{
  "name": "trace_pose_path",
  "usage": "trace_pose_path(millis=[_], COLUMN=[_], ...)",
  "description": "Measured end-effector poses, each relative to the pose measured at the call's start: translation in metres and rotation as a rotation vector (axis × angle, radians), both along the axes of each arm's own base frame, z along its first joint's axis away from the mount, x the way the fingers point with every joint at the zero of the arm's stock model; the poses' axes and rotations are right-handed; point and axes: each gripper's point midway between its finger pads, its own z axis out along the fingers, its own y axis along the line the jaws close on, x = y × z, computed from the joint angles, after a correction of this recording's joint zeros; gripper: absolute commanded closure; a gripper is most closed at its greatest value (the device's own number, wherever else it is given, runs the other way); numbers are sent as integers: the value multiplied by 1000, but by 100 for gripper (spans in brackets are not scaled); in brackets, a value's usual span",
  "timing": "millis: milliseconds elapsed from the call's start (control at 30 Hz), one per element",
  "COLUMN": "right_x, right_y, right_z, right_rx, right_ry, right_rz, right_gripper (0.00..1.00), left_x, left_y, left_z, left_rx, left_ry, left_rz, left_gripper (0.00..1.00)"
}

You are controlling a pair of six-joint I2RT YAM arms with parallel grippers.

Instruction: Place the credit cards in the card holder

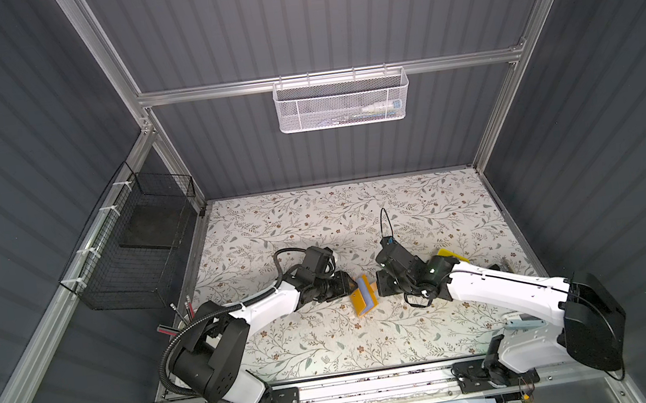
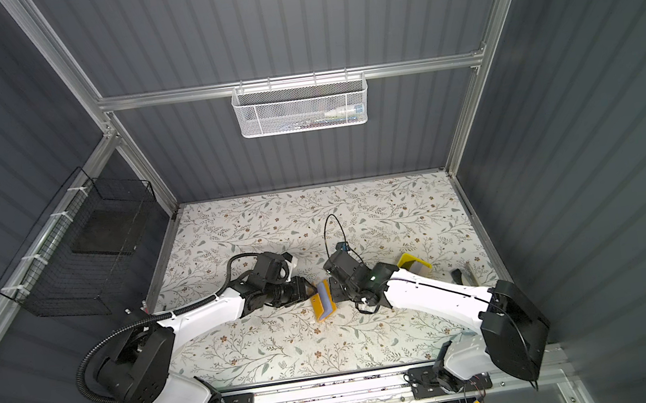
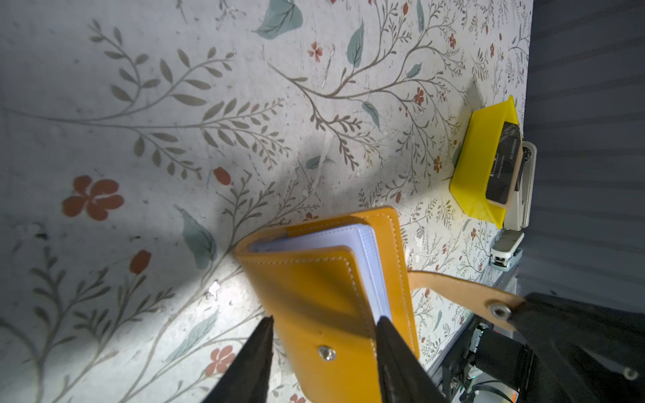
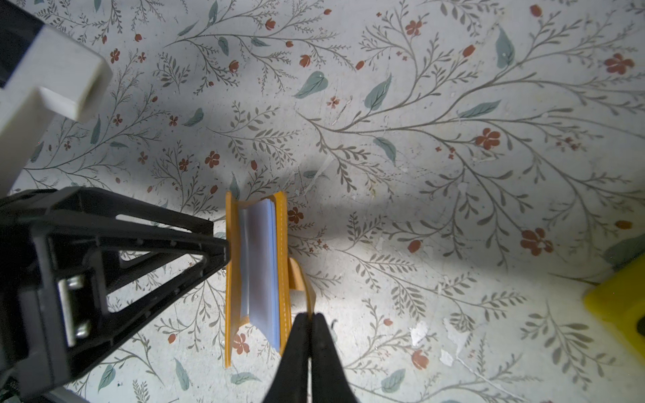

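Observation:
The mustard card holder rests half open at mid-table, with bluish sleeve pages between its covers. My left gripper is open, its fingers on either side of the raised front cover. One fingertip is at the cover's free edge by the pages. My right gripper is shut on the holder's snap strap and holds it out sideways. The credit cards, a black one on top of a beige one, lie in a small bright-yellow tray.
White stapler-like tools lie just beyond the tray, near the table's right edge. A black wire basket hangs on the left wall and a white mesh basket on the back rail. Pencils stand by the left arm.

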Motion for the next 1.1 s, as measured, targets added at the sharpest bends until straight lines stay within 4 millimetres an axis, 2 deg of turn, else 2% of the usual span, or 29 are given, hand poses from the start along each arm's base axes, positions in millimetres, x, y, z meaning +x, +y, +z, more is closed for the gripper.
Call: trace_pose_path(millis=[433,800,1100], right_x=[3,4,4], right_y=[-4,-5,-3], right_z=[-5,-13,-20], right_rx=[-30,-51,-63], right_ry=[-4,6,21], right_rz=[-16,-19,-16], right_gripper=[93,93,91], left_x=[-1,-7,-9], left_y=[10,19,26], left_z=[4,9,5], left_rx=[30,60,100], left_ry=[-8,-12,-10], left_rz=[13,16,22], left_gripper=[61,63,64])
